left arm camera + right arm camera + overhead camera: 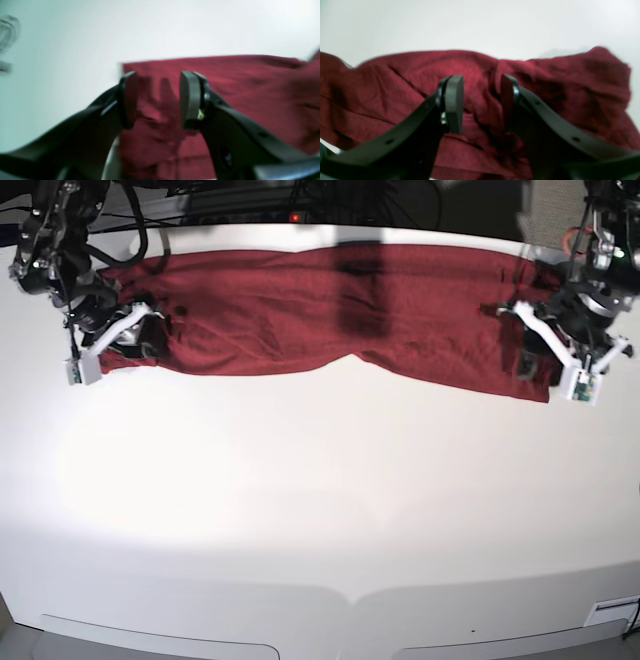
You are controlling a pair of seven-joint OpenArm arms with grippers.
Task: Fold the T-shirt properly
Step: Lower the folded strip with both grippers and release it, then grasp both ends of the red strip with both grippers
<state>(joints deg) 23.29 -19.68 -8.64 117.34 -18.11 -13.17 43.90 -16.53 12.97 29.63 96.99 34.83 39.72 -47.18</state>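
T-shirt (330, 305): dark red, long and wrinkled, it lies stretched in a wide band across the far part of the white table (320, 510), reaching almost from one side of the base view to the other. Its near edge sags and waves; a dark shadow band crosses the cloth near the middle.

Left gripper (158, 100): at the base view's right end of the shirt, well above the cloth. In the left wrist view the two dark pads stand apart with a clear gap, and red fabric fills that gap behind them. The cloth lies below and beyond the pads, with the fingers' shadows on it. So, no hold here.

Right gripper (482, 103): at the base view's left end of the shirt, also above the fabric. In the right wrist view the pads are parted, and a fold of red cloth shows through the space between them, below and beyond the pads. The pads do not touch it, so it is free.

Table: plain white, brightly lit in front of the shirt.

Background: dark cables and equipment (300, 200) run along the far edge behind the table.
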